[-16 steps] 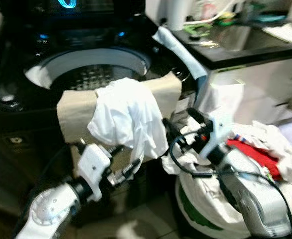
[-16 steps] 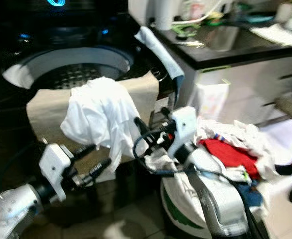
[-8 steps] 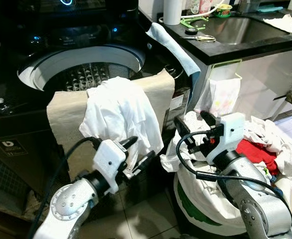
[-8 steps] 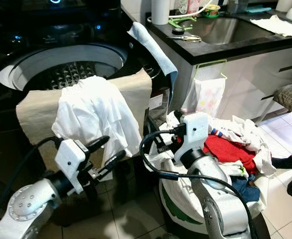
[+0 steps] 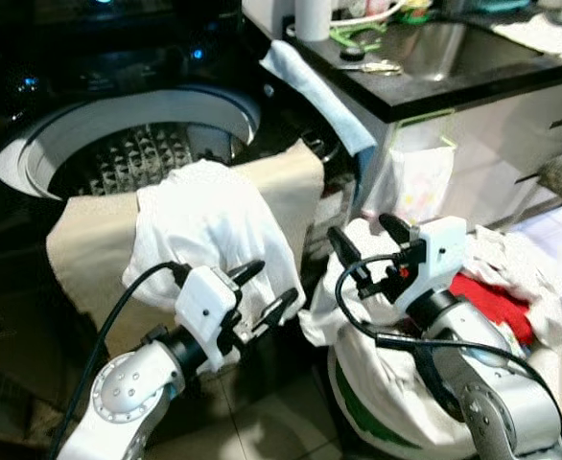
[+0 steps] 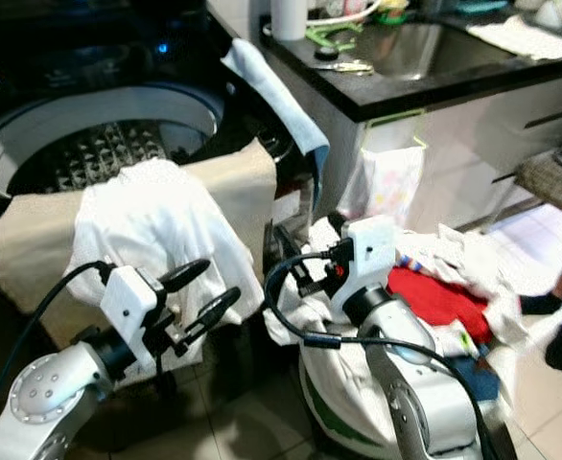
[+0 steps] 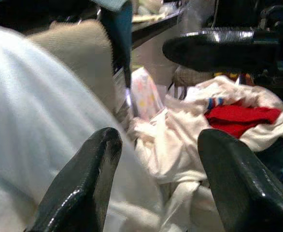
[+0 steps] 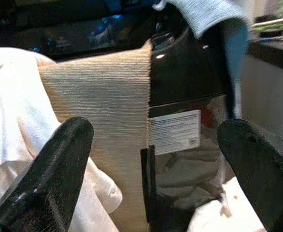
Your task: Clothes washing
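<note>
Garment, a white shirt (image 5: 204, 225) draped over the washer rim (image 5: 32, 153), hung just above our left gripper (image 5: 257, 292), its jaws spread and empty, nearer than the right gripper (image 5: 362, 244), likewise agape and empty.

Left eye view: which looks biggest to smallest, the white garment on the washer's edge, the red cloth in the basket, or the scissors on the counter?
1. White garment, largest.
2. Red cloth.
3. Scissors, smallest, though they lie farther from the camera.

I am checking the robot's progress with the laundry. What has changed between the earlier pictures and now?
The left hand has risen toward the lower edge of the white garment, fingers open, gripping nothing yet. The right hand stays open near the laundry basket. The garment and beige towel still hang over the washing machine rim.
</note>
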